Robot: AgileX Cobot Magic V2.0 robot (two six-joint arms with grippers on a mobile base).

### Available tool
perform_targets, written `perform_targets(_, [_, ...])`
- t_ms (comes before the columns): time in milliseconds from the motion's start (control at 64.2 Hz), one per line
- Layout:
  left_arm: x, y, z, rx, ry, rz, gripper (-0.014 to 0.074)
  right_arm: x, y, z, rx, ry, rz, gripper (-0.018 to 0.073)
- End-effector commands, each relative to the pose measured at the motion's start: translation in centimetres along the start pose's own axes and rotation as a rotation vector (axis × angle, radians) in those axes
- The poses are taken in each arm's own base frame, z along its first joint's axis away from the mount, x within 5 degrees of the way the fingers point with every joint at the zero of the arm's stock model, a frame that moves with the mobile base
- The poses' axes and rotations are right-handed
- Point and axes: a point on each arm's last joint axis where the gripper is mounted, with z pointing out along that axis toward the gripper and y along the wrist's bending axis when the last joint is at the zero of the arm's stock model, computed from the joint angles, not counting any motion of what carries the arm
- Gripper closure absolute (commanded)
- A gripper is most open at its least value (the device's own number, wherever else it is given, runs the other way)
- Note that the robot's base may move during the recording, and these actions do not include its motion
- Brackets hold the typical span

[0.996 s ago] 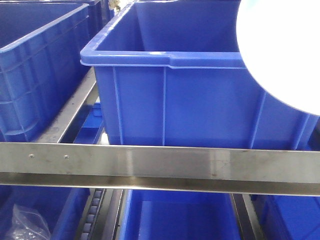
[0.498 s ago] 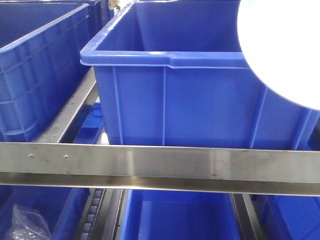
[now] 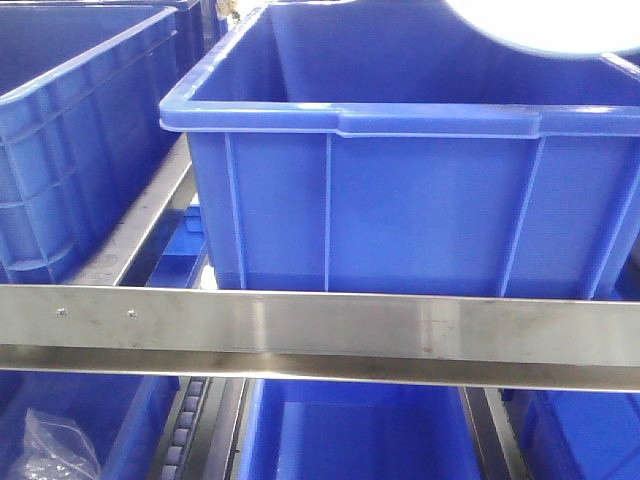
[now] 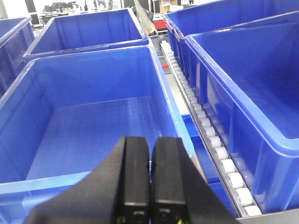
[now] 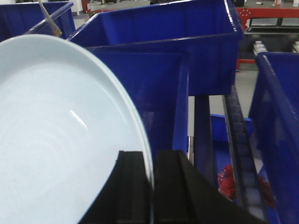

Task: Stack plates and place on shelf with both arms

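The shelf (image 3: 320,330) is a steel rack whose front rail runs level below a big blue crate (image 3: 400,200). Another crate (image 3: 70,130) sits beside it, more on the tier below. Right of the left tool (image 4: 149,186), a roller track (image 4: 205,130) runs between crates.

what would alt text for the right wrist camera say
The right gripper, its black fingers nearly together, clamps the rim of a pale blue-white plate that fills the left of the view. Beyond stand deep blue crates, with a roller track running away at right.
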Motion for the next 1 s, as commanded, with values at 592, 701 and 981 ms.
perform_targets(592, [-1.9, 0.2, -0.2, -0.013, -0.107, -0.006, 0.0513, -0.4, 4.3, 14.2, -0.088, 0.038, -0.016, 0.0270])
perform_targets(701, [-1.9, 0.2, -0.2, -0.013, -0.107, -0.006, 0.0513, -0.2, 4.3, 14.2, -0.092, 0.064, -0.017, 0.0138])
perform_targets(981, [-1.9, 0.2, -0.2, -0.013, -0.107, -0.006, 0.0513, -0.5, 4.4, 13.8, -0.096, 0.067, -0.016, 0.0137])
